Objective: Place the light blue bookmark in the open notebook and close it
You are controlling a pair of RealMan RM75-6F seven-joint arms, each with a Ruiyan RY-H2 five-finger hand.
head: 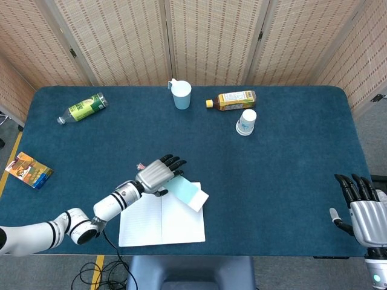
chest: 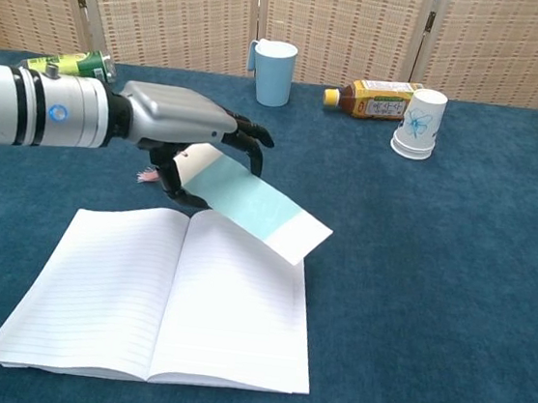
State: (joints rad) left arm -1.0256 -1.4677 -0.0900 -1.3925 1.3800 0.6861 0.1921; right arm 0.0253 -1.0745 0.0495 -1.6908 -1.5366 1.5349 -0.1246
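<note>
Deep blue cloth covers the table, backed by woven cane screens along its far edge. Near the front edge, left of centre, the open notebook lies flat with both blank ruled pages showing. The robot's left arm reaches in from the left side, and its left hand holds the light blue bookmark in the air, pinched at one end between the thumb below and the fingers lying over the top. The bookmark tilts down toward the right, its pale free end hanging over the far right corner of the notebook's right page; whether it touches the paper cannot be told. A pink tassel shows just behind the hand.

Along the far edge, a light blue mug stands upright near the centre. To its right an amber drink bottle lies on its side, and just in front of that sits an upturned white paper cup with a blue print. A green-labelled plastic bottle lies on its side toward the far left corner. A small colourful packet rests by the left edge.

The right hand sits at the front right corner, holding nothing, fingers straight and slightly apart.
</note>
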